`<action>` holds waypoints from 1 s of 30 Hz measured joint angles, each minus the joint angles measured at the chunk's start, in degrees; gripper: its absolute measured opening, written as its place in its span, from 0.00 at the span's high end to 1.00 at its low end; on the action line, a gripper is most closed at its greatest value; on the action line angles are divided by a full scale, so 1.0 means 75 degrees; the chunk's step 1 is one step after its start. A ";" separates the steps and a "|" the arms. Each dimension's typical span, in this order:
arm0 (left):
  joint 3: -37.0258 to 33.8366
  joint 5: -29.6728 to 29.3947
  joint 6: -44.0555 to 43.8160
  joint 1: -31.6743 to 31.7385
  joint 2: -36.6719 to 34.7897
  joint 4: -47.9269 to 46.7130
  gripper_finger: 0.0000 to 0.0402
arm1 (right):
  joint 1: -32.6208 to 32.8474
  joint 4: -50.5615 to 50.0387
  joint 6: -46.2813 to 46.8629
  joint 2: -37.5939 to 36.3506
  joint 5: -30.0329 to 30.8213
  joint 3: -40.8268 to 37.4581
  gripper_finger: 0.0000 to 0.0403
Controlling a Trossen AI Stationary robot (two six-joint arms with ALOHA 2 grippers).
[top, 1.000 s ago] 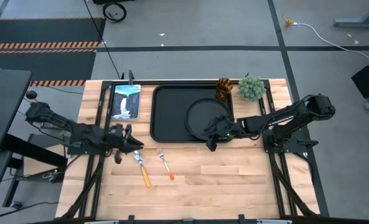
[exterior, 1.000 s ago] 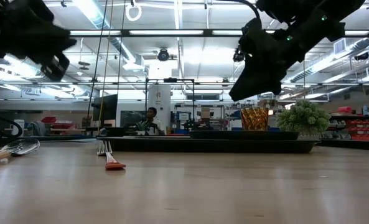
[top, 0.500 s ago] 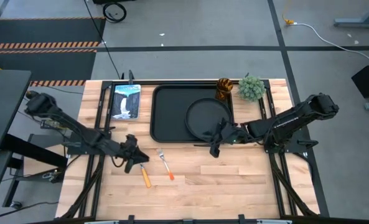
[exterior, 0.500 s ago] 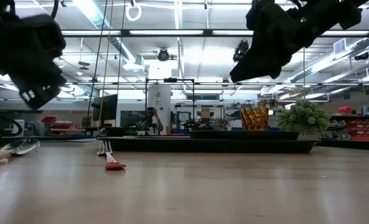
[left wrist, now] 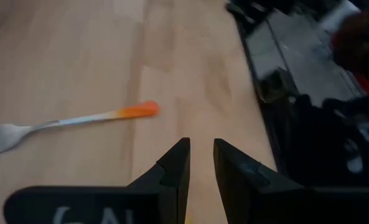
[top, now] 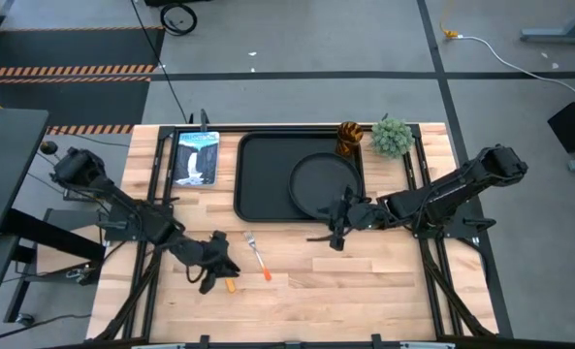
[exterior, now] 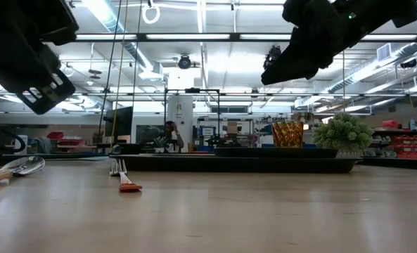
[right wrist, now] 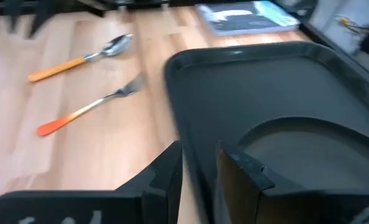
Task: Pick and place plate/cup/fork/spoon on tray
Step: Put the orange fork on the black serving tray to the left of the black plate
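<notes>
The black plate (top: 324, 184) lies flat in the right half of the black tray (top: 266, 179). The amber cup (top: 350, 137) stands at the tray's far right corner; whether it is on the tray or the table, I cannot tell. The fork (top: 258, 255) and the spoon (right wrist: 78, 59) lie on the wood near the tray's near left corner. My left gripper (top: 214, 269) hovers over the spoon, hiding all but its orange handle end (top: 230, 284); its fingers (left wrist: 177, 167) are almost together. My right gripper (top: 335, 235) hovers over the tray's near edge, partly open and empty.
A small green plant (top: 392, 137) stands right of the cup. A blue-white picture card (top: 196, 157) lies left of the tray. Bare wood stretches along the near side of the table (top: 365, 281).
My left gripper has gone toward the table's near edge and a little to the right, from beside the spoon's bowl to over the spoon. My right gripper has drawn back from the plate toward the near edge of the tray. The plate stays where it lay.
</notes>
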 joint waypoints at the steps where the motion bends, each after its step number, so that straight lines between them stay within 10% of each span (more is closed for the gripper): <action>1: 0.0096 -0.0173 -0.0208 0.0003 0.0186 0.0007 0.80 | 0.0046 0.0007 -0.0092 0.0000 -0.0165 0.0000 0.74; 14: 0.2862 -0.2987 -0.2303 0.0006 0.2275 -0.2528 0.80 | 0.0170 -0.0041 -0.0443 0.0000 -0.1797 0.0000 0.74; 30: 0.6663 -0.3054 -0.7593 0.0328 0.4837 -0.7982 0.80 | 0.1510 0.0664 -0.2892 -0.0082 0.1088 -0.0540 0.74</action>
